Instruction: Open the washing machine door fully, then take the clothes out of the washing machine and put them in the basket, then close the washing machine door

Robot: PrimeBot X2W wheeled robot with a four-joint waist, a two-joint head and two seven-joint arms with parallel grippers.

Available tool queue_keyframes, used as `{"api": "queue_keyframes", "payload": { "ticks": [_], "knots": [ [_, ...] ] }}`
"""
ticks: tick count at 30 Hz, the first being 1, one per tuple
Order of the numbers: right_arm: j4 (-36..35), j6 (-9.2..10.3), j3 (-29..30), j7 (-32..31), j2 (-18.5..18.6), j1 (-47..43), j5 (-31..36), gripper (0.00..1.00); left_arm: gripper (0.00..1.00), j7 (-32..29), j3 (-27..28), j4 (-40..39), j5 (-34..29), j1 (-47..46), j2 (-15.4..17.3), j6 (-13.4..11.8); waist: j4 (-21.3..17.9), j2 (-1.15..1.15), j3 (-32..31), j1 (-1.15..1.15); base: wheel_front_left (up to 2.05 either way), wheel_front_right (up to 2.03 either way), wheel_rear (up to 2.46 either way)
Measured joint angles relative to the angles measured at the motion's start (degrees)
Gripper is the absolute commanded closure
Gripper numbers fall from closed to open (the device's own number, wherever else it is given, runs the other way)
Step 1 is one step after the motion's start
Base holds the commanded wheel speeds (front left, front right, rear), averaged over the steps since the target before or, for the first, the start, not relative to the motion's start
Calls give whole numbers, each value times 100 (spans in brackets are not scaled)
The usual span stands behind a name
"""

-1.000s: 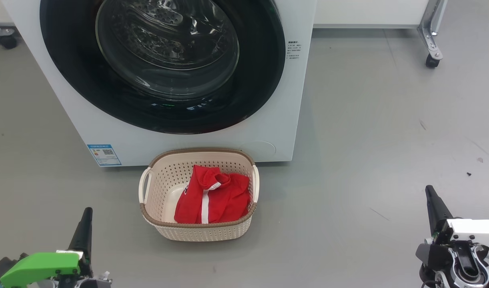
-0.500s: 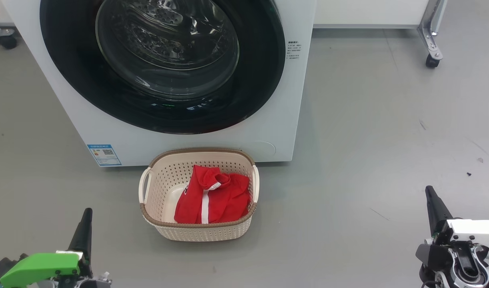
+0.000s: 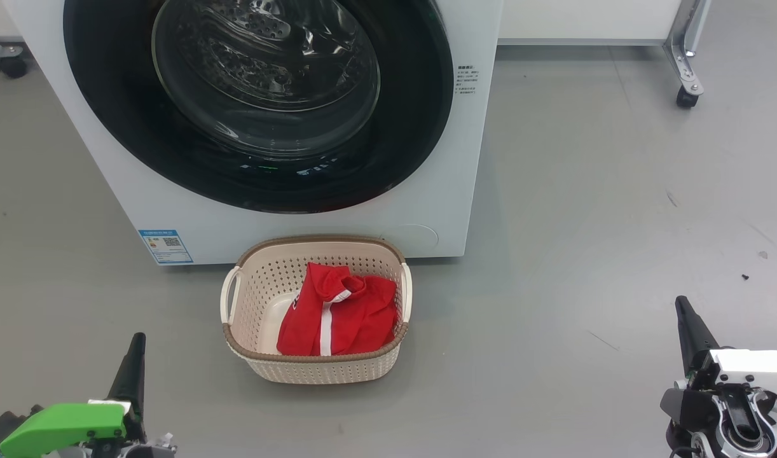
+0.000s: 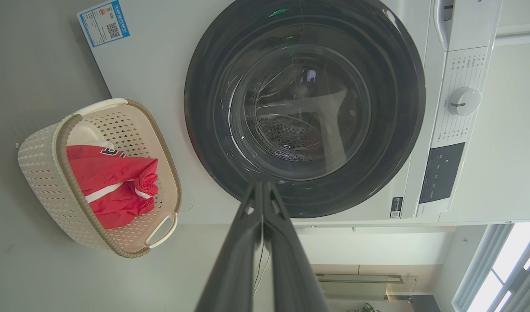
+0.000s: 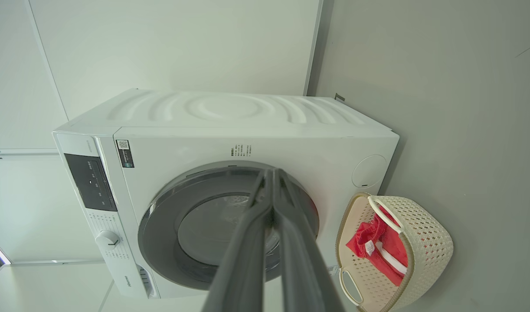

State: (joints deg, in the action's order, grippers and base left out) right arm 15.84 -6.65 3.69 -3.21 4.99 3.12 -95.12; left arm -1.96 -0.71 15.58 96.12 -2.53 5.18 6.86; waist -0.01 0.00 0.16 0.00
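The white washing machine point(image 3: 299, 222) stands ahead with its black-ringed glass door point(image 3: 255, 102) flat against the front, closed; the door point(image 4: 306, 108) and door point(image 5: 228, 227) also face both wrist cameras. The red clothes point(image 3: 337, 312) lie inside the cream basket point(image 3: 248, 286) on the floor just before the machine, the same clothes point(image 4: 111, 182) in the basket point(image 4: 39, 173) in the left wrist view, and clothes point(image 5: 377, 249) in the basket point(image 5: 425, 255) in the right wrist view. My left gripper point(image 3: 136, 340) sits low left, shut and empty. My right gripper point(image 3: 681, 304) sits low right, shut and empty.
Bare grey floor point(image 3: 585, 222) spreads to the right of the machine. A wheeled metal frame leg point(image 3: 687, 70) stands at the back right, and a castor point(image 3: 10, 63) at the back left. A blue label point(image 3: 165, 246) marks the machine's lower front.
The left gripper has sunk very slightly in the head view; the right one barely. Everything else holds still.
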Motion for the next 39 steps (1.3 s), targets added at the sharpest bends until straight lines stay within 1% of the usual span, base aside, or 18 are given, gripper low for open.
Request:
{"api": "queue_keyframes", "payload": {
  "ticks": [39],
  "knots": [
    [25,-1,25,-1,-20,2,1,100,100,-33,26,30,0,-14,-2,2,0,0,-1,0,0,0,0]
  ]
}}
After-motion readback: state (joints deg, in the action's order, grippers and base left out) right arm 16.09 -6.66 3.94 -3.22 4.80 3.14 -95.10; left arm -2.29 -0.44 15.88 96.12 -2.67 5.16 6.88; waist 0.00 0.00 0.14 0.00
